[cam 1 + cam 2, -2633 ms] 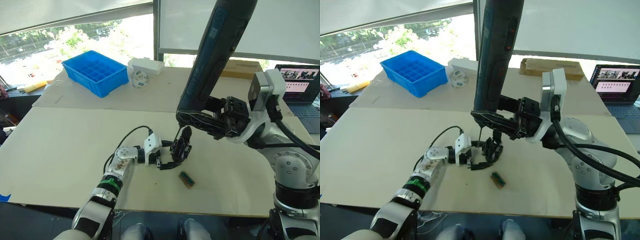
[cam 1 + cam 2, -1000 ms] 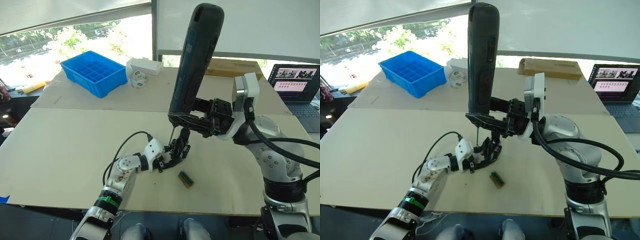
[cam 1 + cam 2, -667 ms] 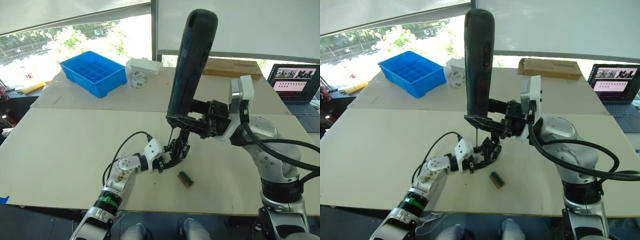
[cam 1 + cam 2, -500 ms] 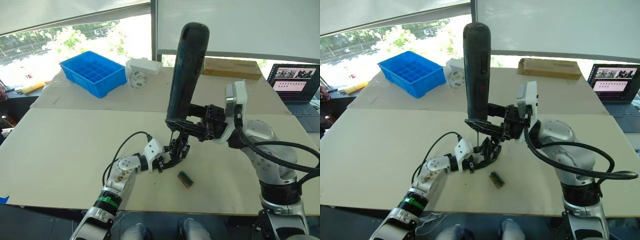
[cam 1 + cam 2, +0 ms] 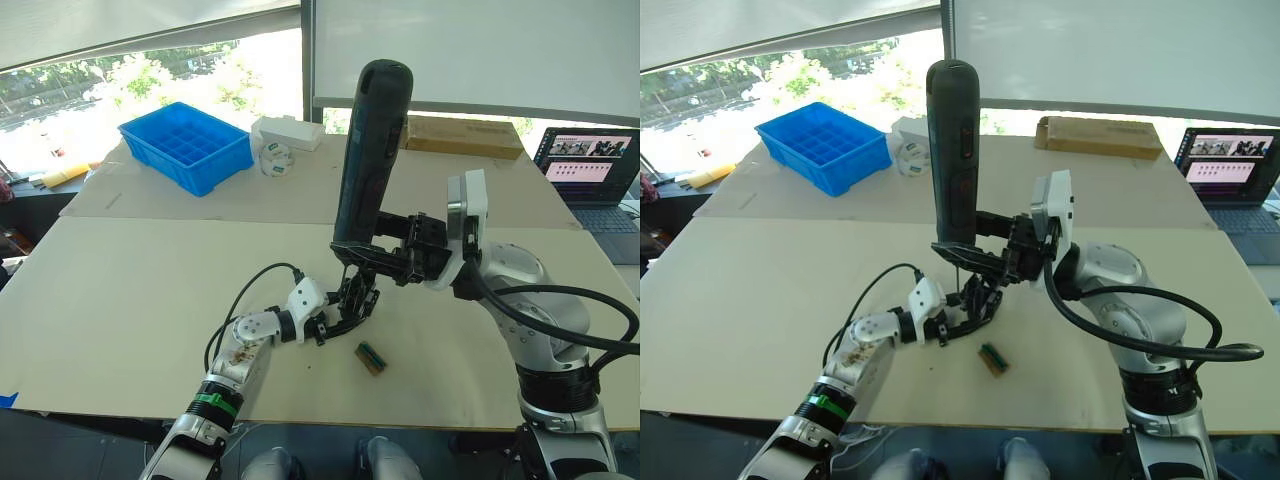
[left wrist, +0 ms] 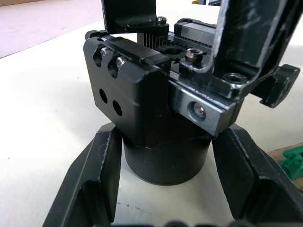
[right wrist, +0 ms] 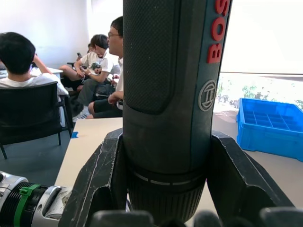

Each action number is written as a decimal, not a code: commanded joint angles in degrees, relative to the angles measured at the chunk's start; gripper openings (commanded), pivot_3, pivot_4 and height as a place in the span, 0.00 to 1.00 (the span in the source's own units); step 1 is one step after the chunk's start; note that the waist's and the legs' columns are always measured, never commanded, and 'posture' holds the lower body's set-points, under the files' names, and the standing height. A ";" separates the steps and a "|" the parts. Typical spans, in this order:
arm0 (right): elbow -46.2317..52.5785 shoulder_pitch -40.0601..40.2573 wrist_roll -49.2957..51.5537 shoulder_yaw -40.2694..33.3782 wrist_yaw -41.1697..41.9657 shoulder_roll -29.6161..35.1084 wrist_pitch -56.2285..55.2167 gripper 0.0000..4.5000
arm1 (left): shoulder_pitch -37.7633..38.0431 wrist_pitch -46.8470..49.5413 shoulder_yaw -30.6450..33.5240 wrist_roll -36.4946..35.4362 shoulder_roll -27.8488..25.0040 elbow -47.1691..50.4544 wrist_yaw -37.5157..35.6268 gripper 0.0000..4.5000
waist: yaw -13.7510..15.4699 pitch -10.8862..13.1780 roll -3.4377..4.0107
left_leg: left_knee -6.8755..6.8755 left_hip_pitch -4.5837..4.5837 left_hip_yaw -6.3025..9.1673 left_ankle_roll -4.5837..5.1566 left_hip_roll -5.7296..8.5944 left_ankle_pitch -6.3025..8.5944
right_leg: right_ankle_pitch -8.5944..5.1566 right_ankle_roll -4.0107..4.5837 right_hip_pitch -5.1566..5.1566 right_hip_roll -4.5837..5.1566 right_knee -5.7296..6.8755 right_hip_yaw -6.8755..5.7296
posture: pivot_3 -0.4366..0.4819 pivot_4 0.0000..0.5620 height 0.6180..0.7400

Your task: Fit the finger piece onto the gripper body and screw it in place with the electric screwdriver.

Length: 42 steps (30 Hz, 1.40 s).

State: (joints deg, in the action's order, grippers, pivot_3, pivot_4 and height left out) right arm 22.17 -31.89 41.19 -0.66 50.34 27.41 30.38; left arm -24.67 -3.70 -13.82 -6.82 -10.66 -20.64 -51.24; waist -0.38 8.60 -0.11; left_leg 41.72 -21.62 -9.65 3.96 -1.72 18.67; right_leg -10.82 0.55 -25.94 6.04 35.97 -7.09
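The gripper body (image 6: 142,104), black with a round base, stands on the table, and my left gripper (image 6: 168,142) is shut around that base. Two black upright parts (image 6: 246,33) rise from its top; I cannot tell which is the finger piece. The electric screwdriver (image 5: 372,150) stands nearly upright with my right gripper (image 5: 385,262) shut on its lower end. Its thin bit (image 5: 345,273) points down at the top of the gripper body (image 5: 358,300). In the right wrist view the screwdriver (image 7: 170,94) sits between both fingers (image 7: 102,179).
A small green-and-brown block (image 5: 372,358) lies just in front of the gripper body. At the back stand a blue bin (image 5: 187,143), a white box (image 5: 290,132), a tape roll (image 5: 275,158) and a cardboard box (image 5: 465,137). A laptop (image 5: 590,165) sits far right. People (image 7: 99,71) sit in the background.
My right arm has swung the screwdriver from a rightward lean to nearly upright and brought it left, over the gripper body. The left gripper has closed and now holds the body in place.
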 commanded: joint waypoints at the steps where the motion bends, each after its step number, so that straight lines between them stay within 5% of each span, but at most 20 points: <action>1: 1.49 -0.39 0.16 -1.14 0.53 -0.33 -2.86 0.42 | 1.59 0.64 -1.19 0.88 -0.41 -1.03 -0.47 0.51 | -0.04 0.00 0.00 | 0.00 0.00 0.00 0.00 0.00 0.00 | 0.00 0.00 0.00 0.00 0.00 0.00 | 0.48 0.27 1.00; 42: 0.11 0.79 -3.69 0.32 2.36 -1.86 -4.82 0.42 | 2.76 2.88 -1.73 0.97 -0.71 0.90 -0.31 0.51 | -0.29 0.00 0.00 | 0.00 0.03 -0.01 0.00 0.00 0.00 | 0.00 0.00 0.01 0.00 0.01 0.01 | 0.48 0.27 1.00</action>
State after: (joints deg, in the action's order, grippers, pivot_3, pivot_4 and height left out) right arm 20.67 -30.65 36.86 0.55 52.50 25.98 28.07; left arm -23.59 -2.51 -13.89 -6.83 -10.82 -18.85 -50.89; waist -0.66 8.60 -0.11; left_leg 41.72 -21.59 -9.67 3.95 -1.72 18.66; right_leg -10.82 0.54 -25.93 6.04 35.99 -7.08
